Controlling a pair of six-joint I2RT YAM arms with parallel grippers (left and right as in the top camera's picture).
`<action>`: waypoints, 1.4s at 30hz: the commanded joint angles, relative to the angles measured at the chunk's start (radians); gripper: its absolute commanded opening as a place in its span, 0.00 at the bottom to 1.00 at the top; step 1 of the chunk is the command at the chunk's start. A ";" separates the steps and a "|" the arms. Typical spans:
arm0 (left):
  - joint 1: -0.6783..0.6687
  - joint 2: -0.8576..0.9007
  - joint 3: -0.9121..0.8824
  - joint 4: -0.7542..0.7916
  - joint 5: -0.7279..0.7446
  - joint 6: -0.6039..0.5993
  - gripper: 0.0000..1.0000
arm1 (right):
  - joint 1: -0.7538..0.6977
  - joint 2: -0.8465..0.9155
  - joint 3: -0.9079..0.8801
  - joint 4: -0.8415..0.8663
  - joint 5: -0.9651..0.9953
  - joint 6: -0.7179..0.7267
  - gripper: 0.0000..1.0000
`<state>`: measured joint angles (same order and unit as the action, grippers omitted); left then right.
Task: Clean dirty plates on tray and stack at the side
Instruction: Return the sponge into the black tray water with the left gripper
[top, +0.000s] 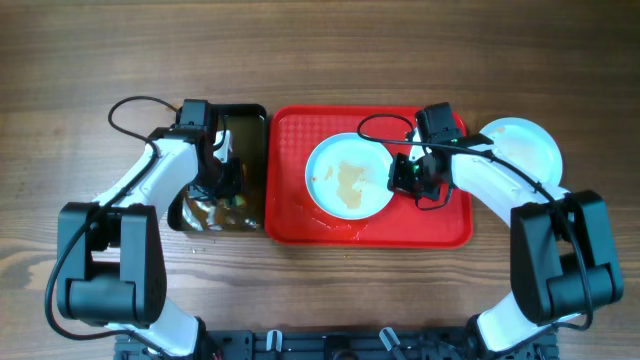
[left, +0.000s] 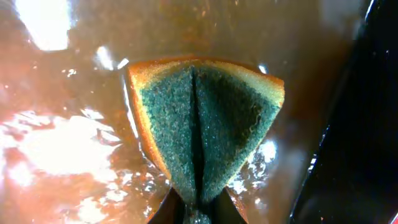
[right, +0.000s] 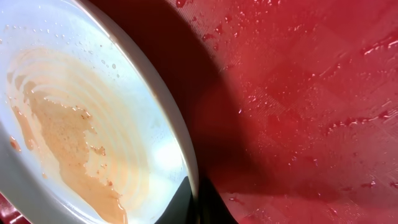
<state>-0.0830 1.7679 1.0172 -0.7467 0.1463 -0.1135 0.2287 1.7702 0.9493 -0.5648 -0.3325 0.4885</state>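
So the left gripper (left: 198, 211) is clamped on the sponge (left: 205, 130) in the black water tray (top: 250, 118). The smeared plate (top: 348, 178) sits off to its right on the red tray (top: 290, 215), with the right gripper (top: 405, 175) pinching its right rim.

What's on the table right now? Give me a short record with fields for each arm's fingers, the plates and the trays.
left fingers: shut on the sponge, folded green side out, down in the black tray
right fingers: shut on the rim of the smeared plate
smeared plate: on the red tray, orange-brown film across its centre, right edge possibly lifted
second plate: on the table right of the red tray, partly under the right arm, visible part looks clean
black tray: left of the red tray, holds brownish water
red tray: wet with droplets
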 joint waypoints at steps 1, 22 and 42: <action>0.001 -0.016 0.049 0.026 0.008 0.002 0.14 | 0.004 0.023 -0.008 -0.006 0.008 -0.017 0.05; 0.001 0.065 0.022 0.160 -0.010 0.002 0.04 | 0.004 0.023 -0.008 -0.005 -0.003 -0.018 0.05; 0.000 -0.012 -0.014 0.015 -0.001 -0.006 0.60 | 0.004 0.023 -0.008 -0.006 -0.003 -0.015 0.06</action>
<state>-0.0830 1.7737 1.0412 -0.7475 0.1390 -0.1188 0.2287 1.7702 0.9493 -0.5655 -0.3325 0.4885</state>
